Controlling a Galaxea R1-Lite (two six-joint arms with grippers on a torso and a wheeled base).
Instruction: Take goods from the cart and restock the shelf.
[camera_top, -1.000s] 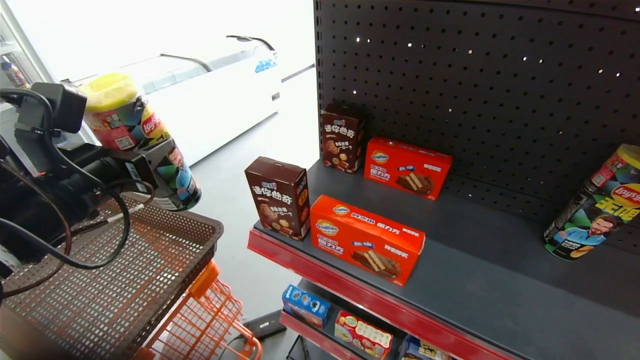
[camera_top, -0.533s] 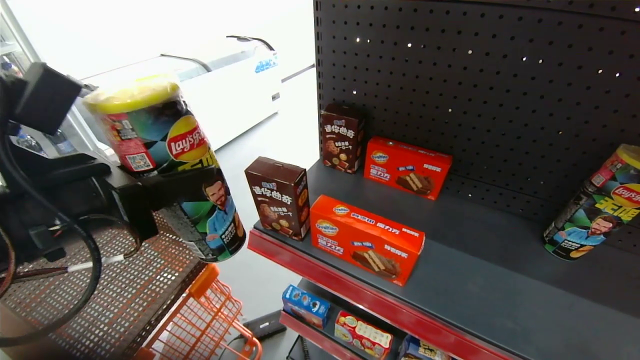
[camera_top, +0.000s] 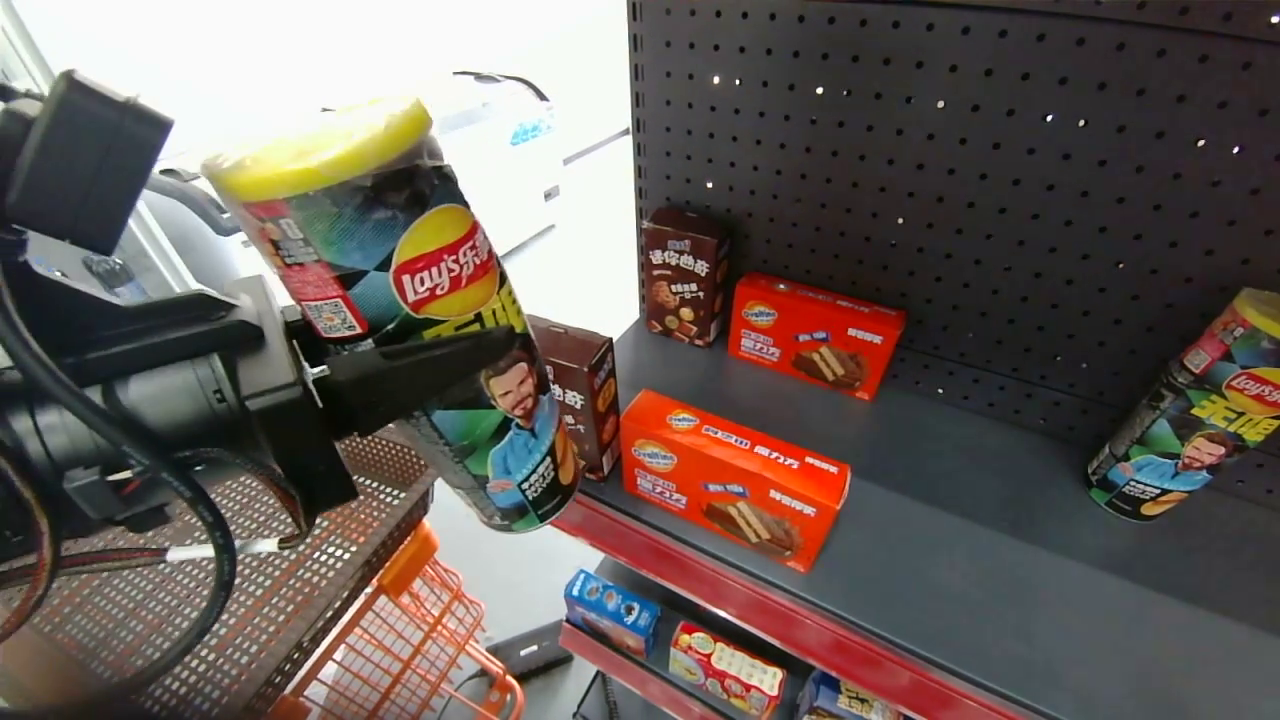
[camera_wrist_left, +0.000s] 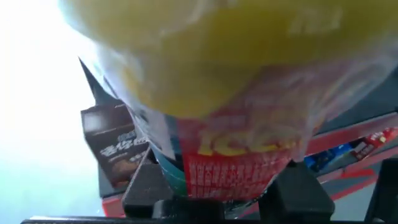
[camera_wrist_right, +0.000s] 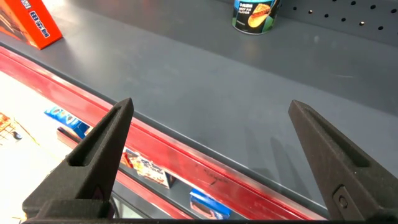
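My left gripper (camera_top: 455, 378) is shut on a tall chip can (camera_top: 400, 290) with a yellow lid, held tilted in the air at the shelf's left end. The can's base hangs just left of the shelf's red front lip (camera_top: 720, 590). In the left wrist view the can (camera_wrist_left: 236, 93) looms close, and black fingers (camera_wrist_left: 146, 190) clamp its sides. A second chip can (camera_top: 1190, 410) stands in front of the pegboard at the far right of the dark shelf board (camera_top: 1000, 560). My right gripper (camera_wrist_right: 210, 106) is open over that board, with the second can (camera_wrist_right: 255, 14) beyond it.
Two brown cookie boxes (camera_top: 685, 275) and two orange wafer boxes (camera_top: 735, 478) occupy the shelf's left part; the held can hides most of the nearer brown box. The black pegboard (camera_top: 950, 180) backs the shelf. Small goods (camera_top: 725, 668) sit on the lower shelf. The orange cart frame (camera_top: 420, 650) is below.
The left arm has carried the chip can up and rightwards, from over the basket to the shelf's left end, where it covers the front brown box. Shelf goods have not moved.
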